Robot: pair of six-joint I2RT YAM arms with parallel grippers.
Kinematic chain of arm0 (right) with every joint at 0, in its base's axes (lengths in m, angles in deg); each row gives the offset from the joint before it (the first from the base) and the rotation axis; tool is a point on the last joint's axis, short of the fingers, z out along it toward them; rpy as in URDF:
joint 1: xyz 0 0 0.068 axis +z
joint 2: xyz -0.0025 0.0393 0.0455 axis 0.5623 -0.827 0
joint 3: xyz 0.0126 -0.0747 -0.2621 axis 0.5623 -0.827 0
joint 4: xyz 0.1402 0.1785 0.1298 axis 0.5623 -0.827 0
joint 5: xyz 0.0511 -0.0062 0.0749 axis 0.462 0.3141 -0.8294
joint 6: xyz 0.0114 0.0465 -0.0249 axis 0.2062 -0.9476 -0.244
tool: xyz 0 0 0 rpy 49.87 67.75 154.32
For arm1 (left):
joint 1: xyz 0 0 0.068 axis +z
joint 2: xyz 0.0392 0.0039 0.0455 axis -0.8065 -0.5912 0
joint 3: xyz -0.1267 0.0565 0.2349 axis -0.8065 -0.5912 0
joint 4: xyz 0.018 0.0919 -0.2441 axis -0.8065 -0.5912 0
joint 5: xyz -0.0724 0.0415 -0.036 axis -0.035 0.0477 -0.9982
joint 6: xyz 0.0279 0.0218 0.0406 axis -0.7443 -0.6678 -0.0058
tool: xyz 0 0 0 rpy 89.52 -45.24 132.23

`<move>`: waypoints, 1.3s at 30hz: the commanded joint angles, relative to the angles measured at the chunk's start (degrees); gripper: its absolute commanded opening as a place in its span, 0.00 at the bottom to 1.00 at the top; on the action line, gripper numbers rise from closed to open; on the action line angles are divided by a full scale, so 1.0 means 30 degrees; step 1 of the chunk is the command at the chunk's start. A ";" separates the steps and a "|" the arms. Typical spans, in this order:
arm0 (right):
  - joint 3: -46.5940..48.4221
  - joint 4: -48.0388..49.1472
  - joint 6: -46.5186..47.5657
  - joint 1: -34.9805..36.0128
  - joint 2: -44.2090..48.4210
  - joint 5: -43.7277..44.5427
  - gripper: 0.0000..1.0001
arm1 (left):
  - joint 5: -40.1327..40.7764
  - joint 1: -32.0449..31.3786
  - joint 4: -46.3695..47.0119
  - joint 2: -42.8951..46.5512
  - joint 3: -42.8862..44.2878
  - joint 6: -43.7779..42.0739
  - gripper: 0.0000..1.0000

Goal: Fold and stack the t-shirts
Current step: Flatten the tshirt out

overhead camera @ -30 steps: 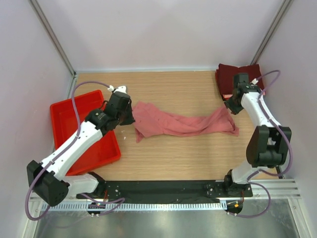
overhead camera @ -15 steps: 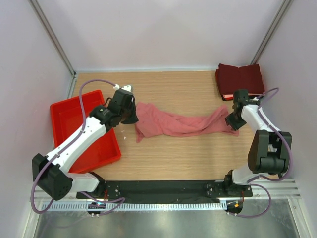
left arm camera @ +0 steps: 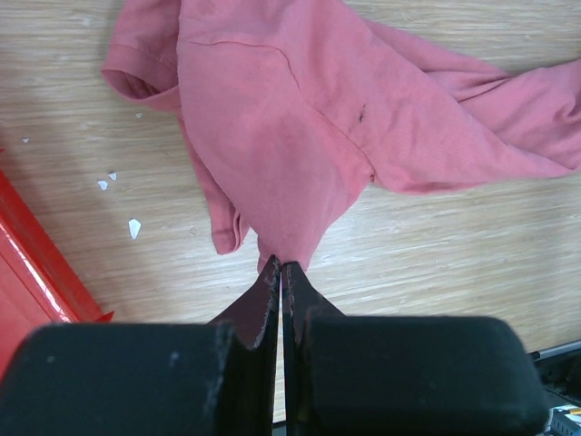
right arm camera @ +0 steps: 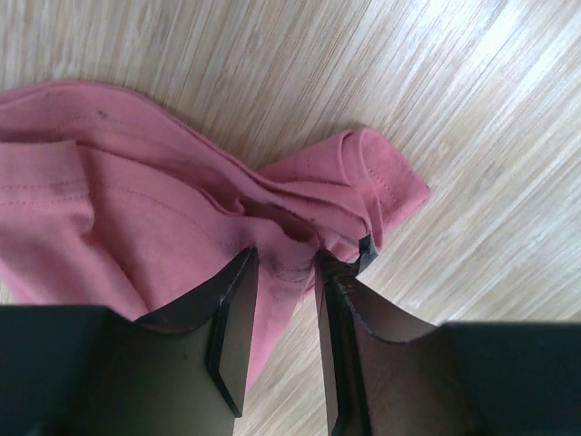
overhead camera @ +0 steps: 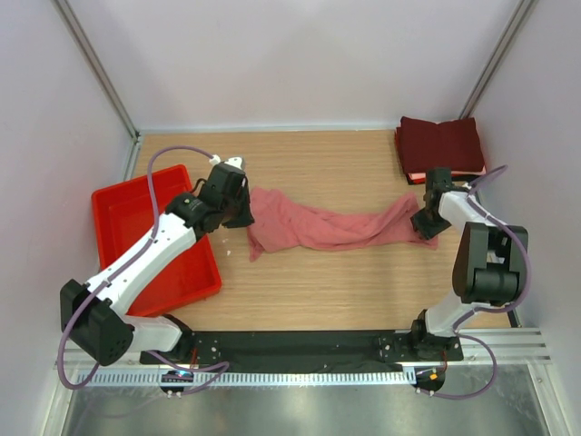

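Observation:
A salmon-pink t-shirt (overhead camera: 327,227) lies crumpled and stretched left to right across the wooden table. My left gripper (overhead camera: 243,216) is shut on its left edge; in the left wrist view the jaws (left arm camera: 281,265) pinch a point of the cloth (left arm camera: 290,118). My right gripper (overhead camera: 423,227) is at the shirt's right end. In the right wrist view it (right arm camera: 286,254) stands narrowly apart with a bunched fold of the shirt (right arm camera: 118,209) lying between the fingers, not yet pinched. A stack of folded dark maroon t-shirts (overhead camera: 442,145) with a thin pale layer sits at the back right corner.
A red plastic tray (overhead camera: 127,227) stands at the left under my left arm; its edge shows in the left wrist view (left arm camera: 27,263). Small white scraps (left arm camera: 133,227) lie on the wood beside it. Walls enclose the table on three sides.
My right gripper has moved from beside the maroon stack toward the near side, down onto the shirt's right end. My left gripper shifted slightly right and kept its hold. The shirt has barely moved.

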 commanded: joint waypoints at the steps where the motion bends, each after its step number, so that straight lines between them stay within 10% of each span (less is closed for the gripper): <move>1: 0.0186 0.0897 -0.0427 -0.0236 -0.0043 0.0412 0.37 | 0.0045 0.0085 0.0379 0.0253 0.0123 -0.0061 0.00; 10: 0.0390 0.0314 0.0217 -0.0324 0.1624 0.1172 0.01 | 0.0806 0.0085 0.0174 0.0399 0.0240 -0.0061 0.00; 24: 0.0447 -0.0916 0.1945 -0.0383 0.4026 0.0614 0.01 | 0.1156 0.0085 -0.0323 0.1160 0.0766 0.0058 0.00; 39: 1.3708 -0.8822 0.3177 -0.0412 1.1408 0.1233 0.01 | 0.0669 0.0085 -0.1908 0.6694 0.7590 0.2631 0.00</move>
